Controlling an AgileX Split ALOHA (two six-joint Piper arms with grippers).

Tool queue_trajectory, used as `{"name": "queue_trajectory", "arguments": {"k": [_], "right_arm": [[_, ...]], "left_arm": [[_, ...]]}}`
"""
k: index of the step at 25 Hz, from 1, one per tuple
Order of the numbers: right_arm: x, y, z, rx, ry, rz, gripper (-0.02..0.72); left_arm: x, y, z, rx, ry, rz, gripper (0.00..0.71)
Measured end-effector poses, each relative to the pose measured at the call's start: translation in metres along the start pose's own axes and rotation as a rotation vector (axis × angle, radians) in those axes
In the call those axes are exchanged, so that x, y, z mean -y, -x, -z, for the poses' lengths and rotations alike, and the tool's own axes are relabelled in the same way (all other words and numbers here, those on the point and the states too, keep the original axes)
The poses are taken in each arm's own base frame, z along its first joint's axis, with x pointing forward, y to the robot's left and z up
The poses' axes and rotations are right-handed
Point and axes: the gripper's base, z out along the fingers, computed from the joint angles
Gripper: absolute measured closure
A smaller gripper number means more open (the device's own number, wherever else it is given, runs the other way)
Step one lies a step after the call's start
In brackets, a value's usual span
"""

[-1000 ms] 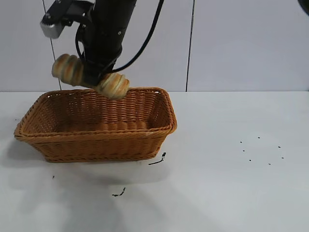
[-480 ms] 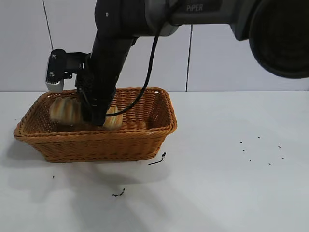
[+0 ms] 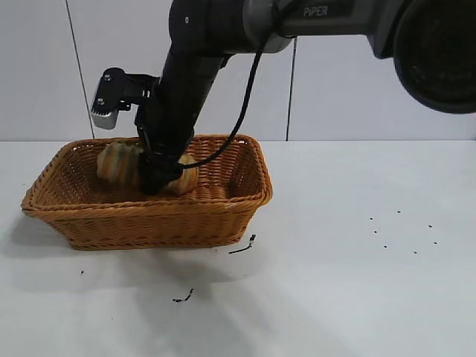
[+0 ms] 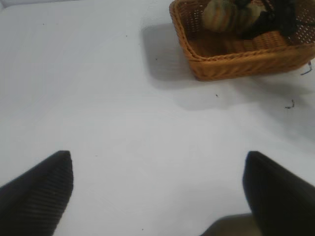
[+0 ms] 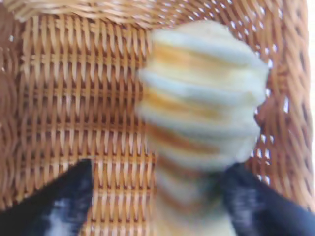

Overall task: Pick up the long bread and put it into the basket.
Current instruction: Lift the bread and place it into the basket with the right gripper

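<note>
The long bread (image 3: 119, 163) is an oblong tan loaf with orange-brown ridges and sits low inside the orange-brown wicker basket (image 3: 149, 207) at the table's left. My right gripper (image 3: 156, 177) reaches down into the basket astride the loaf's middle. In the right wrist view the jaws are spread: the bread (image 5: 202, 108) lies against one finger (image 5: 256, 201), and basket weave (image 5: 74, 98) shows between it and the other finger. My left gripper (image 4: 157, 196) is open and empty over bare table, with the basket (image 4: 231, 64) and the bread (image 4: 226, 14) farther off.
The white table (image 3: 357, 282) stretches right and in front of the basket. Small black scraps (image 3: 242, 247) lie near the basket's front right corner, another (image 3: 184, 297) lies nearer the front, and dark specks (image 3: 401, 230) dot the right side. A panelled wall stands behind.
The right arm lowered the bread from above the rim into the basket, then shifted slightly right. Its jaws now stand apart around the loaf.
</note>
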Motion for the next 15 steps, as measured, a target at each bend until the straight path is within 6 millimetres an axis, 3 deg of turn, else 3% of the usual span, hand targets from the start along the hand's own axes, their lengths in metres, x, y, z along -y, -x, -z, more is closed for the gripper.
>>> {"name": "queue_trajectory", "arguments": {"k": [5,10,15], "right_arm": [[0.004,0.009,0.024,0.027,-0.004,-0.102,0.146],[0.011,0.017,0.054,0.059,-0.032,-0.579,0.146],[0.027,-0.009,0.065,-0.036,-0.102,-0.921,0.146]], "left_arm": [[0.000,0.000,0.000,0.000,0.000,0.000,0.014],[0.000,0.000,0.000,0.000,0.000,0.000,0.014],[0.000,0.000,0.000,0.000,0.000,0.000,0.014]]}}
